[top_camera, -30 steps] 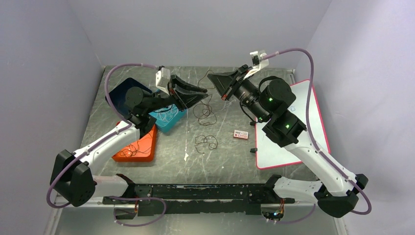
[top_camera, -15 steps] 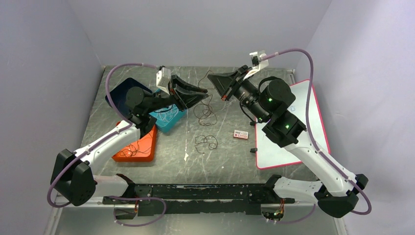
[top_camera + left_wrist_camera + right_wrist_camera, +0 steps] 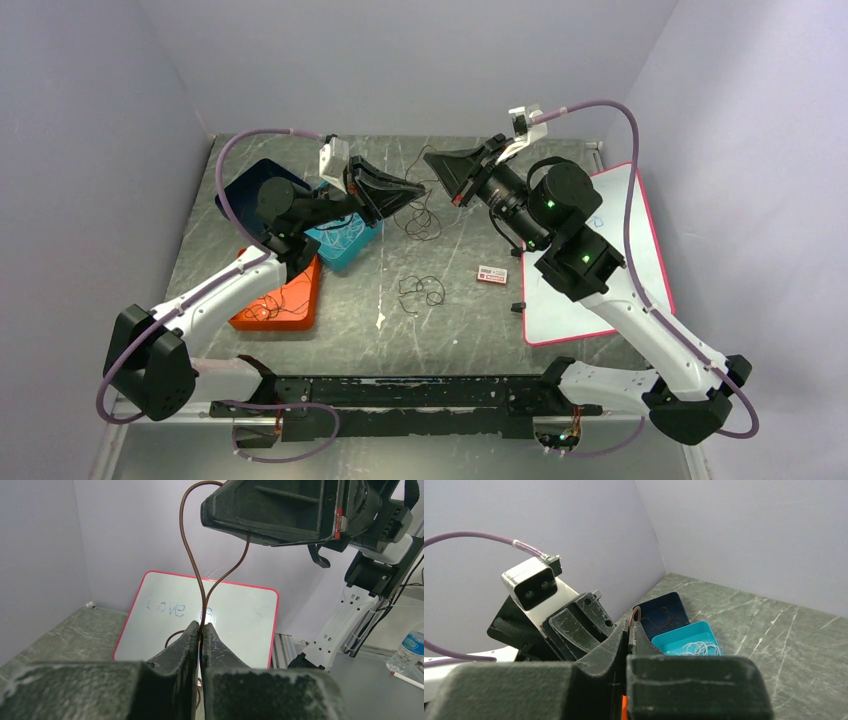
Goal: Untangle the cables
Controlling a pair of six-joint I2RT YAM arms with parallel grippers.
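A thin dark brown cable hangs in loops above the table between my two grippers. My left gripper is shut on it; in the left wrist view the cable rises from the shut jaws in a loop to the right gripper. My right gripper is shut on the same cable, a small loop showing at its closed tips. A second small dark tangle lies on the table below. Whitish cables lie in the teal tray.
A dark blue tray and an orange tray with brown wires stand at the left. A red-rimmed whiteboard lies at the right. A small red-and-white label and a small black piece lie beside it.
My left gripper has shut on the cable, and the hanging brown loops have lifted a little. The right gripper has hardly moved.
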